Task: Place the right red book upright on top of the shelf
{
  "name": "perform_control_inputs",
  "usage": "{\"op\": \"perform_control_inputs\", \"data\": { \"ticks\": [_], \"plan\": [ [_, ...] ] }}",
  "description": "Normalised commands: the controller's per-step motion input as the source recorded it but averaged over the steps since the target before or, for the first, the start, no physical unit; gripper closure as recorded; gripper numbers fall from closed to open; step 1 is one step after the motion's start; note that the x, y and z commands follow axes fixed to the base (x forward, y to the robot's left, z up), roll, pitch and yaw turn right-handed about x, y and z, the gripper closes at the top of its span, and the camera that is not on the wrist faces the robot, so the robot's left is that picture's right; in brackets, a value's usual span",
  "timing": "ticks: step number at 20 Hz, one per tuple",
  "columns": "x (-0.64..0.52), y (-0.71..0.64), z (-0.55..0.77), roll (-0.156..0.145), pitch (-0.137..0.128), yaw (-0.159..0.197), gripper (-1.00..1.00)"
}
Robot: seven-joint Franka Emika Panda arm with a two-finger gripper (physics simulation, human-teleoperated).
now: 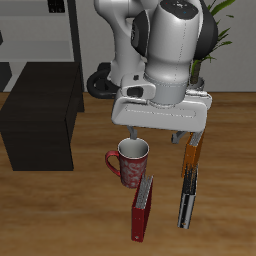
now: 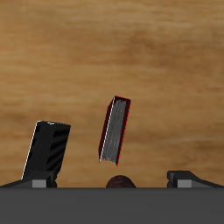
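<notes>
The gripper [image 1: 158,135] hangs above the table with its jaws spread wide and nothing between them (the wrist view shows both fingertips [image 2: 188,178] well apart, touching nothing). The right red book [image 1: 143,208] stands on the table just beside the mug [image 1: 131,163], nearer the table's front edge, below the gripper. Only the exterior view shows the shelf [image 1: 40,122], well apart from the mug. In the wrist view the mug's rim [image 2: 120,183] barely peeks in.
</notes>
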Motion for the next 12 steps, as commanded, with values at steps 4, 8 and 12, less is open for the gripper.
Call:
{"op": "perform_control_inputs", "data": {
  "ticks": [4,8,12],
  "plan": [
    [0.1,-0.09,-0.17,0.017,-0.007,-0.001,-1.0],
    [0.06,-0.06,-0.18,0.013,-0.006,0.001,-1.0],
    [0.1,-0.06,-0.24,0.018,-0.001,-0.019,-1.0]
  ]
}}
